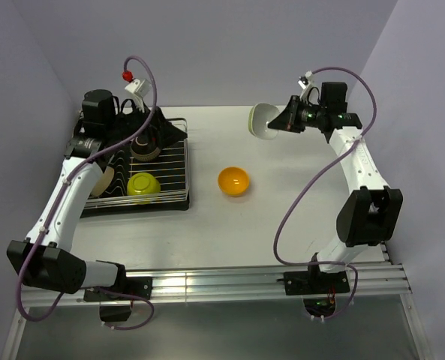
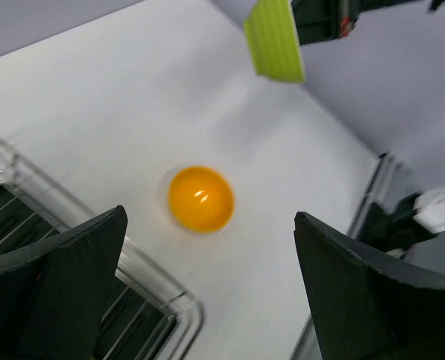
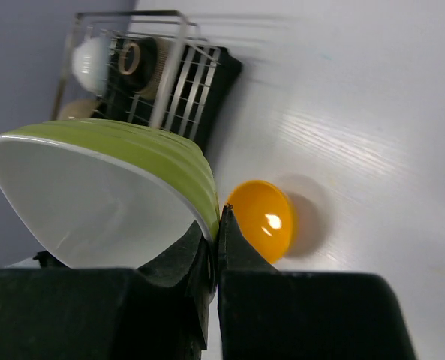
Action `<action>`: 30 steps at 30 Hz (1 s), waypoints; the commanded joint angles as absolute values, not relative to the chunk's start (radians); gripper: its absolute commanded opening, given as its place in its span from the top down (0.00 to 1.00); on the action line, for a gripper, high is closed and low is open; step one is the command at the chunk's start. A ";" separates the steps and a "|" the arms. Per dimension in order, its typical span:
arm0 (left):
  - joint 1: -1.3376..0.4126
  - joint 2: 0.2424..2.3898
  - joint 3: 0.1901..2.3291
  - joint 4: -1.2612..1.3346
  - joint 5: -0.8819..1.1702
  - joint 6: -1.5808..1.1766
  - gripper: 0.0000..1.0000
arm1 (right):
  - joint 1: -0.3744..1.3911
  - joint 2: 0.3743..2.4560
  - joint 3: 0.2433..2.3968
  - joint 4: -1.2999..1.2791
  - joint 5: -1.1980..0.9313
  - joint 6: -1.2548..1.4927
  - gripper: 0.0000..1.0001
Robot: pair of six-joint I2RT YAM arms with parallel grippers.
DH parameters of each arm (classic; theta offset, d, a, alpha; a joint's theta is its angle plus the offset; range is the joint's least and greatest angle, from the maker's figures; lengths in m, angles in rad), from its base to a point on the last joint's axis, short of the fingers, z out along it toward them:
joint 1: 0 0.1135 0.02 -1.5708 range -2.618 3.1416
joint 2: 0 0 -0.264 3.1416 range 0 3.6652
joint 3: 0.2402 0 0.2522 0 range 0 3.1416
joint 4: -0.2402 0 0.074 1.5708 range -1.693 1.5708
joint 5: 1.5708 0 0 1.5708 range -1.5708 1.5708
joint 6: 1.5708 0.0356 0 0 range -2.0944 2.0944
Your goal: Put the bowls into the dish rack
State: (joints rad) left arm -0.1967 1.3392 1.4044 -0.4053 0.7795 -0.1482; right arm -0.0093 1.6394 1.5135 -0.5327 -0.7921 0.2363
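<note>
a: any lettering, brand or number you can read here?
b: none, in any of the 3 views.
a: not on the bowls?
b: no. the orange bowl (image 1: 233,181) is plain, and so is the green ribbed bowl (image 3: 132,150) with its white inside.
a: the dish rack?
b: the dish rack (image 1: 178,150) is just wire over a black tray, with no legible label.
a: and the arms?
b: nothing readable on the left arm (image 1: 64,202) or the right arm (image 1: 361,161). any marks there are too small to tell.
</note>
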 commanded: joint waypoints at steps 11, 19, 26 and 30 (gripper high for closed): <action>-0.402 1.295 1.247 0.064 0.812 -0.731 0.00 | 0.176 1.508 1.545 -0.327 -0.979 0.367 1.00; -0.442 1.322 1.192 0.173 0.816 -0.887 0.01 | 0.281 1.485 1.555 -0.420 -0.910 0.250 1.00; -0.449 1.324 1.207 0.189 0.805 -0.885 0.01 | 0.314 1.485 1.549 -0.428 -0.905 0.242 1.00; -0.454 1.325 1.215 0.181 0.808 -0.867 0.06 | 0.324 1.485 1.545 -0.428 -0.903 0.239 1.00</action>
State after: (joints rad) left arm -0.4461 1.3369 1.1885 0.1326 0.8139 -0.8631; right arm 0.3111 1.5265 1.5204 -0.4435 -0.9024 0.2543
